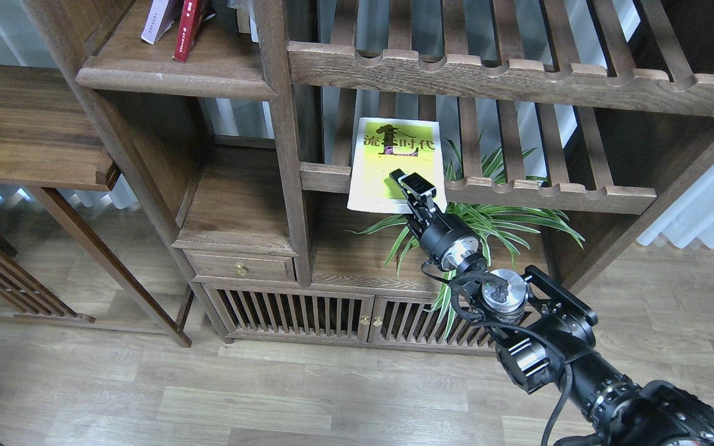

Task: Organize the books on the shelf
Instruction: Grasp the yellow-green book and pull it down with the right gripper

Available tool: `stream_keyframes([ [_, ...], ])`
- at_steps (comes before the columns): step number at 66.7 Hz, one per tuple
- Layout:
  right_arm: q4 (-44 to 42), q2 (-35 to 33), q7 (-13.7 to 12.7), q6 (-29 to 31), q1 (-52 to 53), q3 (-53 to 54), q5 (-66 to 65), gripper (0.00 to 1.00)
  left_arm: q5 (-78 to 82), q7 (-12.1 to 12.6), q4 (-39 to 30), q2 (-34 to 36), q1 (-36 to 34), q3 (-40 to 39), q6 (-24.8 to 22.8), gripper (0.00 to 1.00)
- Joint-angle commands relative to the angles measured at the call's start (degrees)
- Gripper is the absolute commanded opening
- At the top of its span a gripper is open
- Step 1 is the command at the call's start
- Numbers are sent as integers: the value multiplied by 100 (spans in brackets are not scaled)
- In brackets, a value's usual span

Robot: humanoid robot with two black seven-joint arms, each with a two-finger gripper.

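The yellow-green book (pixel 394 162), printed with black Chinese characters across its upper cover, lies cover-up on the lower slatted rack (pixel 555 189), with its near edge overhanging the rack's notched front rail. The right gripper (pixel 416 193) sits at the book's near right corner; its fingers overlap the cover and appear clenched on that edge, one finger visible on top of the cover, the other hidden beneath. The right arm (pixel 555 347) enters from the lower right of the head view and extends up and to the left toward the rack. The left arm does not appear in the view. The shelf (pixel 177 68), a solid dark-brown board with a rounded front edge, is at upper left, well apart from the yellow-green book. On it stand two more books, cut off by the top of the view: the dark red book (pixel 189 31) and, just beside it on the left, the white-lavender book (pixel 158 21), both tilted. A second slatted rack (pixel 518 71) runs above the lower one. A green potted plant (pixel 506 223) spreads its leaves beneath the lower rack, behind the gripper. A small drawer with a brass knob (pixel 241 268) sits under a solid board left of centre.
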Motion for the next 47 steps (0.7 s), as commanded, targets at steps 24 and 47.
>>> stream_keyframes([
  [24,1839,0,-196,858,-1370,-104,-8,6,5,0,70,-272,5,-87,0,100],
  [47,3062,-597,-749,1689,-3559,10,-245,6,-13,79,219,-1642,23,54,0,100],
])
